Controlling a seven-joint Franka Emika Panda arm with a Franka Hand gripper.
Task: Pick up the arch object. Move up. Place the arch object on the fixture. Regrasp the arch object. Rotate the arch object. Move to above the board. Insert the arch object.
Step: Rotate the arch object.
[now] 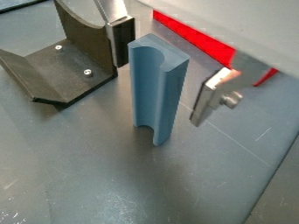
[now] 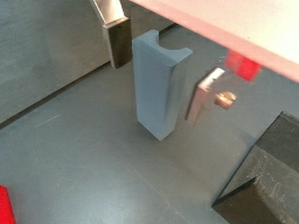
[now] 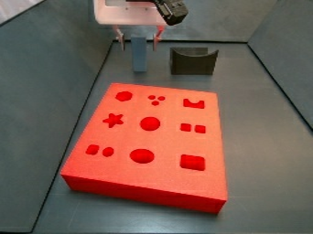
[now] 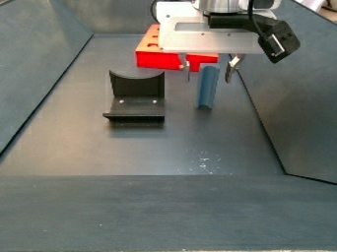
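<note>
Nearest my wrist cameras stands the arch object [image 1: 158, 92], a small pale blue-grey oblong block with a groove down one face, upright on the dark grey floor with its long axis vertical. It sits directly between the fingers [image 1: 212, 94] of the gripper [image 2: 158, 66], flat silver plates with dark pads. In both wrist views I see a gap on each side, so I judge the gripper is spread wide and holds nothing, touching nothing.

The block's top lies at about fingertip level, so I read this as the release after setting it down: the fingers opening, then a straight rise away.

Just beyond is the fixture [image 4: 134, 95], a dark grey-olive blocky piece with a curved notch, beside the block but apart. Farthest is the board [image 3: 153, 137], a thick bright red slab with shaped cutouts.
</note>
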